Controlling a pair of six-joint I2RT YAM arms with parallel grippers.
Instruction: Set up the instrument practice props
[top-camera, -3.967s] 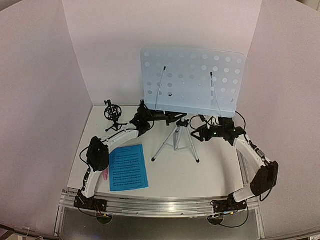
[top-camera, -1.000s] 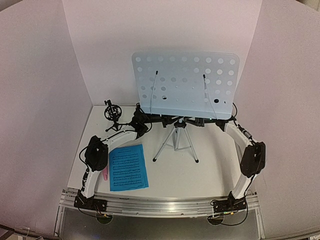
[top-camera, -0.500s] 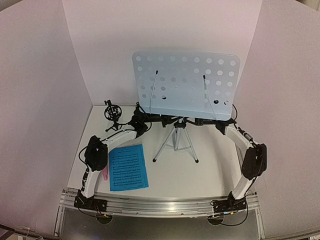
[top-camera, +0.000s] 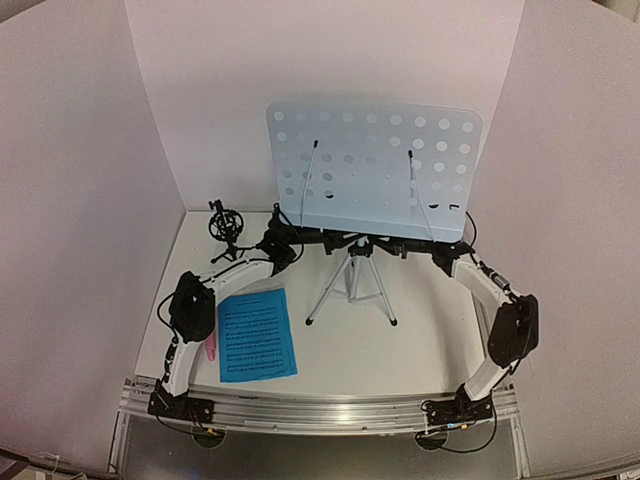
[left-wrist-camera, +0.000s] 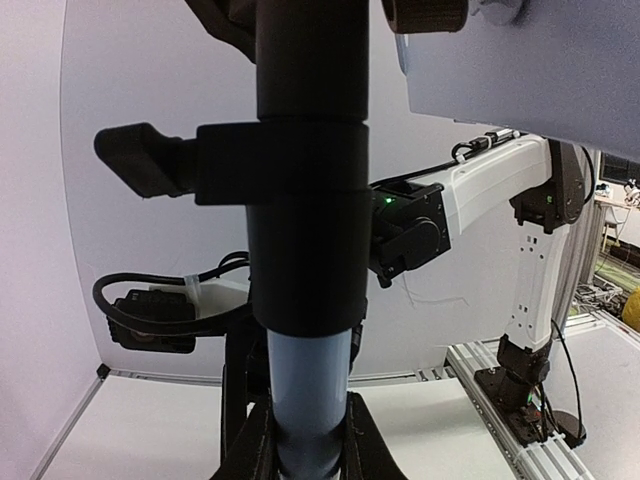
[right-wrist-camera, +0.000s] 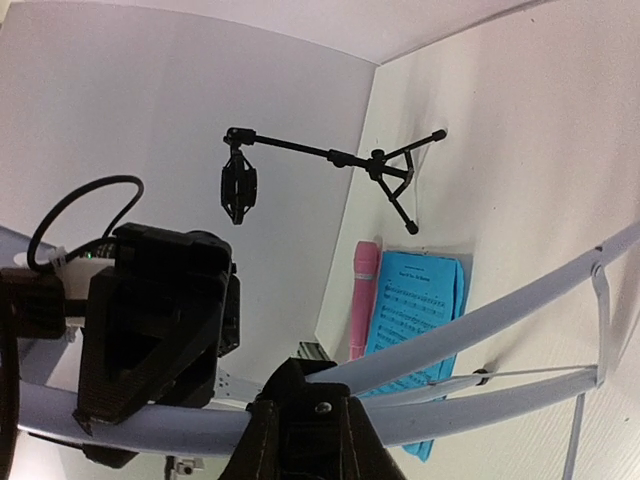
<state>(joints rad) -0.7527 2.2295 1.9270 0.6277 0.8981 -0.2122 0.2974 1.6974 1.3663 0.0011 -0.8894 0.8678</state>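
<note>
On the white table (top-camera: 420, 350), the left gripper (left-wrist-camera: 305, 452) clamps the music stand (top-camera: 370, 160) by its pole. The right gripper (right-wrist-camera: 300, 425) is at its black joint above the legs. Blue sheet music (top-camera: 257, 335) lies left of the stand.

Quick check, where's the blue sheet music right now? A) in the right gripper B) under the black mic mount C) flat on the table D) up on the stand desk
C: the blue sheet music lies flat on the table, and the music-stand desk carries no pages.
</note>
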